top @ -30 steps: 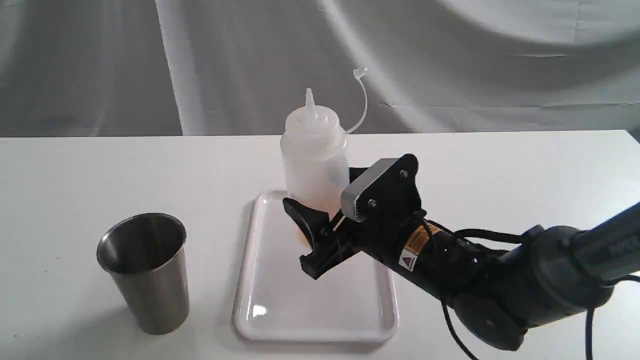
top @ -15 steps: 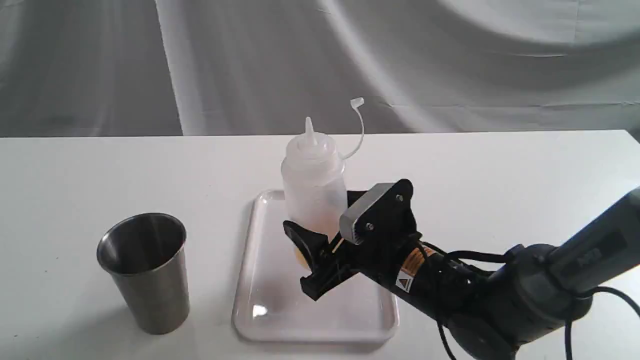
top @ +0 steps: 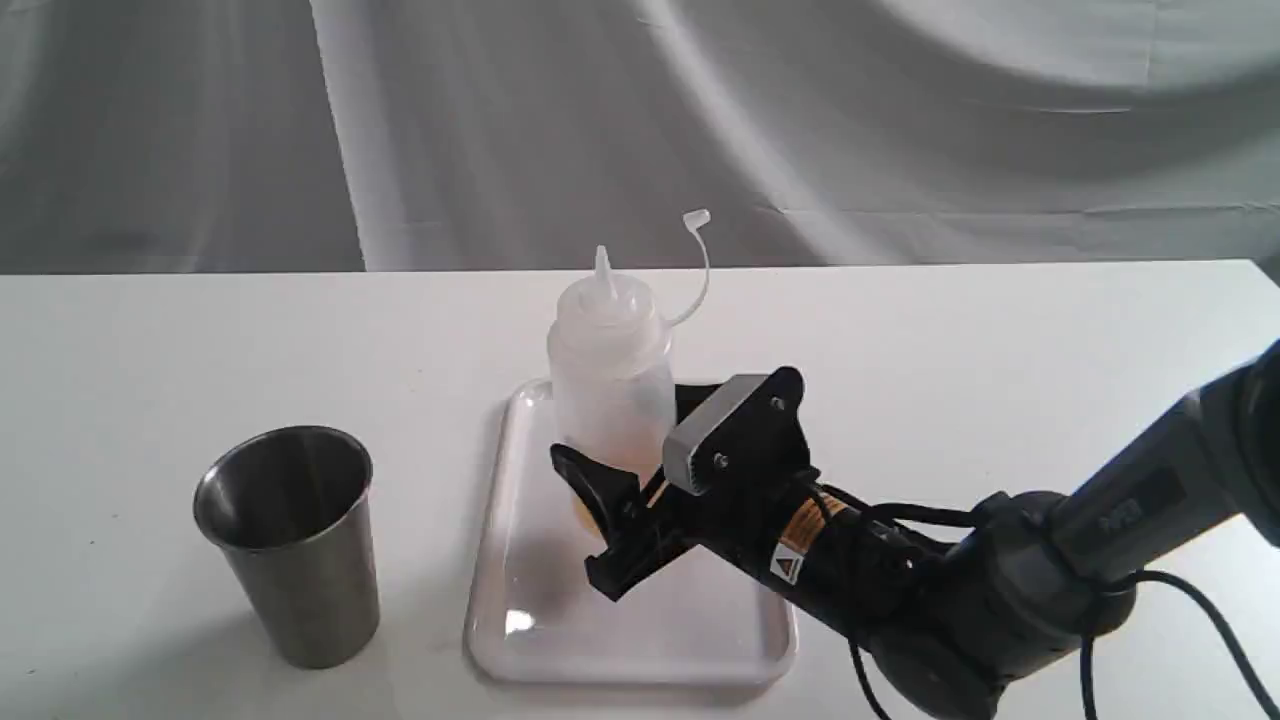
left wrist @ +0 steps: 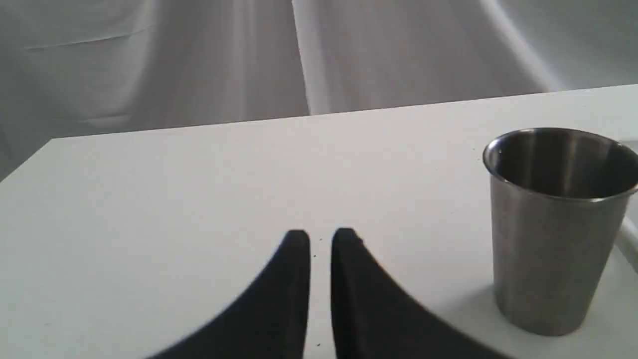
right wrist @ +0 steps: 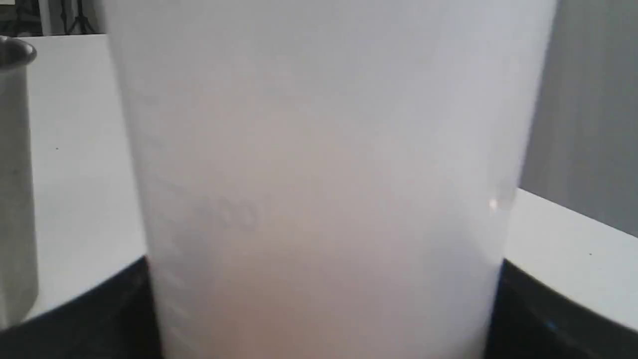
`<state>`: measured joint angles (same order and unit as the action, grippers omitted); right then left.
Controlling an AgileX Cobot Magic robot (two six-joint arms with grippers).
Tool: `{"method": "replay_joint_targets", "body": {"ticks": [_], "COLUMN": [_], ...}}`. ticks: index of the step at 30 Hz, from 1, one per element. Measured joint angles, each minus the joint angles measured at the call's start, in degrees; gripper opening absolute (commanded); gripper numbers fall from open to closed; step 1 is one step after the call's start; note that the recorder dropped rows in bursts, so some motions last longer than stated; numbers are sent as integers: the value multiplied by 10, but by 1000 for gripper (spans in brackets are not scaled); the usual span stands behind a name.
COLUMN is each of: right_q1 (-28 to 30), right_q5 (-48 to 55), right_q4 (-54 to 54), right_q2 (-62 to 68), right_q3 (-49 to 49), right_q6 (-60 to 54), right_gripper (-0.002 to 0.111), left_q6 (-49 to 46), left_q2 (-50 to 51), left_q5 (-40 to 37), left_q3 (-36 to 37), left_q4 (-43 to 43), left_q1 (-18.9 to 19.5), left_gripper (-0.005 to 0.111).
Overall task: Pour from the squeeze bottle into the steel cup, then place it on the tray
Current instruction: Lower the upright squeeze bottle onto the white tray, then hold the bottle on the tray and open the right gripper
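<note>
The right gripper has its jaws clamped on the lower body of the squeeze bottle, one dark finger crossing the front near the amber liquid and the other tucked behind the far side. In the right wrist view the bottle's cloudy wall fills the gap between the jaws. The bottle stands close to upright, with its long axis vertical, the nozzle on top and the open cap strap arching off to one side. It sits between the jaws, directly over the far half of the tray. Its base is low over the tray's floor, but whether it touches cannot be told from here. That is the relation the coming move seems to turn on: the bottle's base lies straight above white plastic, well inside the rim, so a short drop along its own axis and a release should seat it. The steel cup stands on the tabletop, well apart from the bottle on the exterior view's left, and its dark inside does not show whether anything has been poured. The left gripper is nearer the cup. Its jaws are drawn almost together, with only a slit between them, and they grip nothing.
</note>
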<state>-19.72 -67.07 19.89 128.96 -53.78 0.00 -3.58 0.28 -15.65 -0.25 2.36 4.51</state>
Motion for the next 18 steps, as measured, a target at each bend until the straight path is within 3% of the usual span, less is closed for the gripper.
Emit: {"method": "replay_joint_targets", "body": {"ticks": [18], "right_q1": [0], "right_q5": [-6], "right_q4": [1], "right_q2": [29], "right_q3": [-1], "right_q6": [0], "right_gripper": [0], "left_q6": [0], "left_q2": [0], "left_q5": [0], "left_q3": [0], "left_q4": [0], "left_q1": [0], "left_gripper": [8]}}
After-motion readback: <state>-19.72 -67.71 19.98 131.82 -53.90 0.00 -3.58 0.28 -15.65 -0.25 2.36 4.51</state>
